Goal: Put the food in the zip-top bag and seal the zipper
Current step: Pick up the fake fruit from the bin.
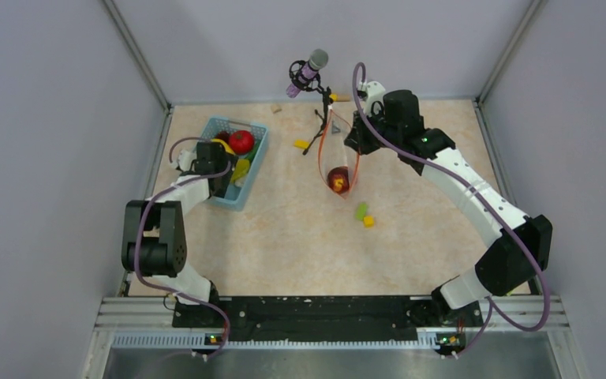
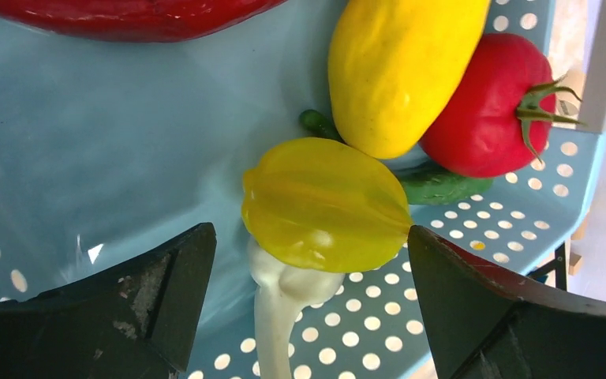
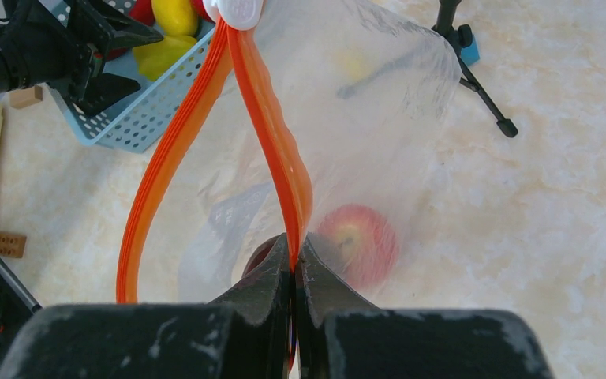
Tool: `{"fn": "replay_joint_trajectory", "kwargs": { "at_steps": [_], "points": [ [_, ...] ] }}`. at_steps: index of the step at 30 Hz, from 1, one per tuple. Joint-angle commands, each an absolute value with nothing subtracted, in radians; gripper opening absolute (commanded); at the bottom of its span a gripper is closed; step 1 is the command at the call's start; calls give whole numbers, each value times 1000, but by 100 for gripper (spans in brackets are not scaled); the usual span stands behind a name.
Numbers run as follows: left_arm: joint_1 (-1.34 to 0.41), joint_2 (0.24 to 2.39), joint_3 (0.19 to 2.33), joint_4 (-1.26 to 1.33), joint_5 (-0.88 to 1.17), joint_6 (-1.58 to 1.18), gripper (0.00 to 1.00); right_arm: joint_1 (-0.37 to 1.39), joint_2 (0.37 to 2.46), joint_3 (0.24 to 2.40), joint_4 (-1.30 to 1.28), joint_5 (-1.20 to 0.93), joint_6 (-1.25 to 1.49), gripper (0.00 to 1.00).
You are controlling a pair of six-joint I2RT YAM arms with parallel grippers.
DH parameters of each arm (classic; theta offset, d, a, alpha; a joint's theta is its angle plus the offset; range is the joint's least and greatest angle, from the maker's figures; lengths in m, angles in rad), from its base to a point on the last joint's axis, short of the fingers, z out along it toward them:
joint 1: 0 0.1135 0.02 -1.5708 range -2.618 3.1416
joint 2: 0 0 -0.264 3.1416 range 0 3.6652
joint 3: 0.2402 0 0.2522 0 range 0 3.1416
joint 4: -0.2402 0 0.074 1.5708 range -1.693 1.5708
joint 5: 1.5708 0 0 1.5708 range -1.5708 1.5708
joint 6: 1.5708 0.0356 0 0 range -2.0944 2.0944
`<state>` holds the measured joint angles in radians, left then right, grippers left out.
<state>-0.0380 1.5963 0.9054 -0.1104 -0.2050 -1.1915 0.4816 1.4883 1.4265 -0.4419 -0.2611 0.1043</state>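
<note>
While the zip-top bag (image 3: pixel 379 118) is pinched at its zipper (image 3: pixel 272 134) by the right gripper (image 3: pixel 293 245), yellow food (image 2: pixel 323 201) is seen just ahead of the open left gripper (image 2: pixel 309 233).

Basket (image 1: pixel 226 200) located at left, tomato (image 1: pixel 241 141) and mango (image 2: pixel 398 71) contained in it, zip-top bag (image 1: pixel 341 154) positioned right of basket, apple (image 1: pixel 338 180) enclosed inside it, microphone stand (image 1: pixel 323 110) set behind, blocks (image 1: pixel 364 215) laid in front.
</note>
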Motion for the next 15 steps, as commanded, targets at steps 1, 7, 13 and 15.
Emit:
{"fn": "replay_joint_trajectory", "kwargs": {
  "at_steps": [1,7,13,15],
  "points": [
    [-27,1636,951,-40,-192,-1255,96,483,1484,1465,-424,-241,88,0],
    [-26,1687,980,-15,-186,-1276,91,483,1494,1468,-424,-241,85,0],
    [-24,1736,1029,-30,-195,-1256,80,483,1494,1468,-424,-240,78,0],
    [-23,1737,1042,-53,-199,-1250,71,483,1495,1468,-425,-237,78,0]
  ]
}}
